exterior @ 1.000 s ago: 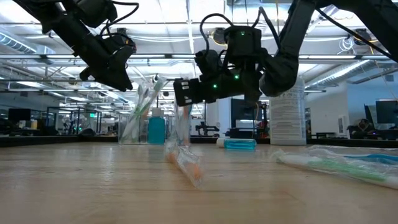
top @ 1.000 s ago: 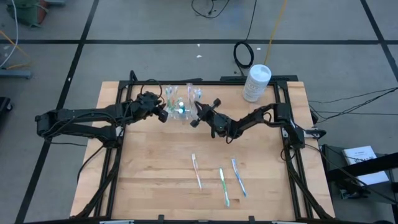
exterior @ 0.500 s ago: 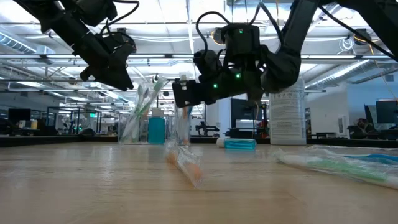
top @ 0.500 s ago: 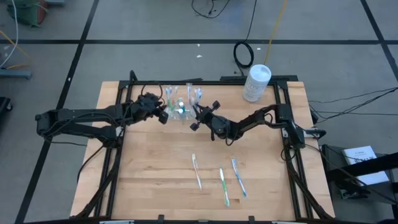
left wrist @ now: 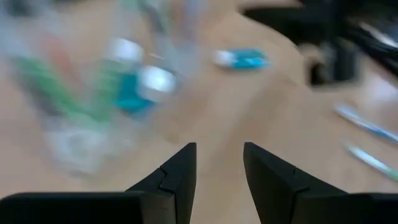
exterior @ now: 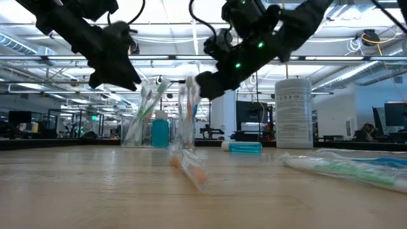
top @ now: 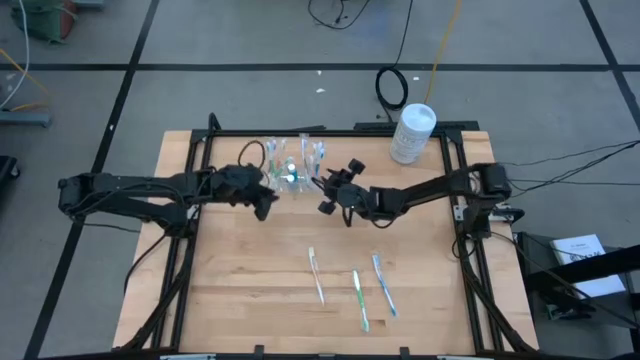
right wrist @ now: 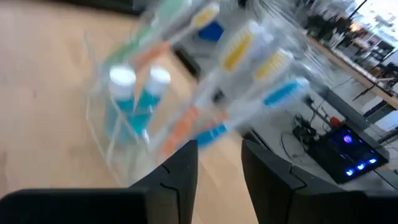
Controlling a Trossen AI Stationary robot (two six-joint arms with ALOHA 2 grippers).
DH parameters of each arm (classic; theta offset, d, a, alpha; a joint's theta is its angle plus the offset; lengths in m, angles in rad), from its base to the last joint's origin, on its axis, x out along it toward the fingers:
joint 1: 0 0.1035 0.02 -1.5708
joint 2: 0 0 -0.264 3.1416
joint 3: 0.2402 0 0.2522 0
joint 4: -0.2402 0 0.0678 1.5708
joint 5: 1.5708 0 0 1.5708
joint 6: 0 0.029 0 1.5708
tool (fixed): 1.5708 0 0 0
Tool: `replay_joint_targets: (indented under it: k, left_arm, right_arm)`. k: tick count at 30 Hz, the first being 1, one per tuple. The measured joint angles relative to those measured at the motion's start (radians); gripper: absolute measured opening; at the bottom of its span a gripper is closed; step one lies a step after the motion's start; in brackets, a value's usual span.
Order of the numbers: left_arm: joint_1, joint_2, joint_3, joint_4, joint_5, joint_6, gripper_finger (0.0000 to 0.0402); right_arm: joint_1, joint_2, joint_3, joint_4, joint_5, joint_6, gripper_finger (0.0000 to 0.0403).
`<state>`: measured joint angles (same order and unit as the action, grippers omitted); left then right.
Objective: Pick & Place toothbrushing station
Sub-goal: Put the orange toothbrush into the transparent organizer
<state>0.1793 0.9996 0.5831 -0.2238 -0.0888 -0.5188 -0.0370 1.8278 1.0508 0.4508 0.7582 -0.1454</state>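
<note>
The toothbrushing station (top: 290, 165) is a clear slotted holder at the table's far middle. It stands on its base and holds wrapped toothbrushes and two small blue bottles (right wrist: 134, 93). My right gripper (top: 322, 194) hangs open just right of it and above the table, with nothing between its fingers (right wrist: 219, 152). My left gripper (top: 264, 203) is open too, left of and nearer than the station, also raised (exterior: 124, 79). Its wrist view is blurred, with the station (left wrist: 93, 93) ahead of the fingers.
Three wrapped toothbrushes (top: 316, 275), (top: 359, 298), (top: 384, 284) lie on the near middle of the table. A white round lidded tub (top: 412, 133) stands at the far right. A small blue tube (exterior: 241, 147) lies right of the station.
My right gripper has opened and tipped up toward level, drawing back a little from the station; a wrapped toothbrush that stood under its fingers stays upright in the station. My left gripper has swung toward the near edge and turned, staying open.
</note>
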Motion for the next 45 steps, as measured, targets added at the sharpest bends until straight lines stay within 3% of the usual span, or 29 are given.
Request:
replay_joint_targets:
  k: [3, 9, 16, 20, 33, 40, 45]
  left_arm:
    - [-0.065, 0.014, 0.0, 0.033, 0.064, -0.012, 0.0136]
    - [-0.249, 0.105, 0.0, 0.139, -0.019, -0.209, 0.0136]
    - [-0.423, 0.318, 0.001, 0.329, -0.039, -0.604, 0.0136]
    - [-0.479, 0.459, 0.057, 0.338, -0.041, -0.739, 0.0136]
    - [-0.47, 0.834, 0.355, 0.296, 0.011, -0.776, 0.0136]
    - [-0.448, 0.888, 0.401, 0.142, 0.089, -0.823, 0.0135]
    - [-0.435, 0.871, 0.399, 0.103, 0.056, -0.792, 0.0135]
  right_arm:
    - [0.014, -0.077, 0.0, -0.202, 0.0, 0.034, 0.0115]
    - [0.051, -0.213, 0.0, -0.519, -0.001, 0.126, 0.011]
    - [0.079, -0.312, 0.0, -0.716, -0.002, 0.235, 0.011]
    - [0.085, -0.323, 0.0, -0.762, -0.002, 0.239, 0.0109]
    - [0.085, -0.321, 0.0, -0.769, -0.001, 0.206, 0.0102]
    - [0.085, -0.321, 0.0, -0.781, -0.001, 0.209, 0.0102]
    - [0.085, -0.321, 0.0, -0.785, -0.001, 0.194, 0.01]
